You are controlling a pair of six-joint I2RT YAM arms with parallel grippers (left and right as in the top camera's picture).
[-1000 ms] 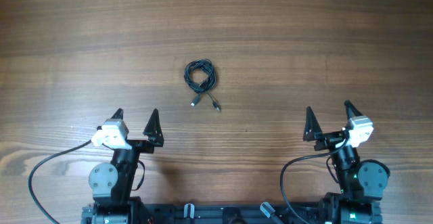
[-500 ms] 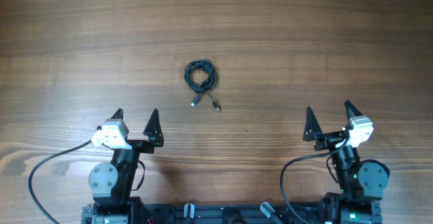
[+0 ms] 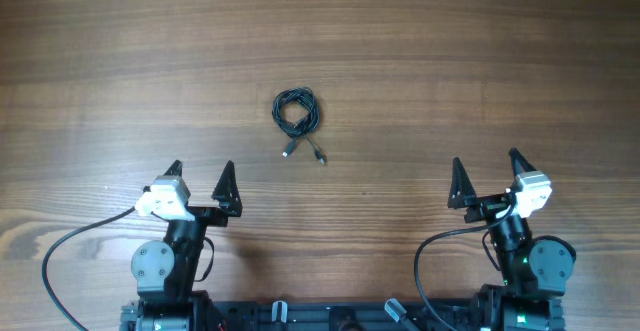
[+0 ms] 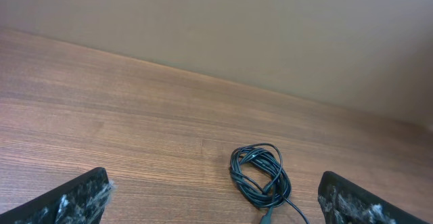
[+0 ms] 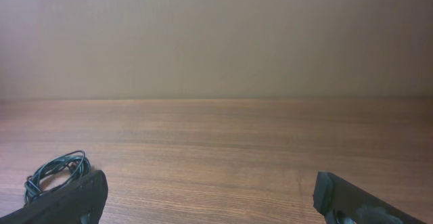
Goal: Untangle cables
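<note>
Nothing of the untangling looks done; the cables (image 3: 297,112) lie as 1 small tight coil on the bench (image 3: 450,61), about mid-width and forward of both arms, with 2 plug ends (image 3: 287,154) trailing loose toward the robot; the left jaws stand wide and empty, well apart from the coil; the right jaws are likewise wide and empty, farther off; the whole job seems left: reach the coil, grasp it, draw the cords apart, lay each one separate.

Evenly, softly lit, warm-toned; sharp overhead; hazy at the wall (image 5: 216,34) beyond the fingers (image 5: 67,200), themselves dark, slightly blurred.
</note>
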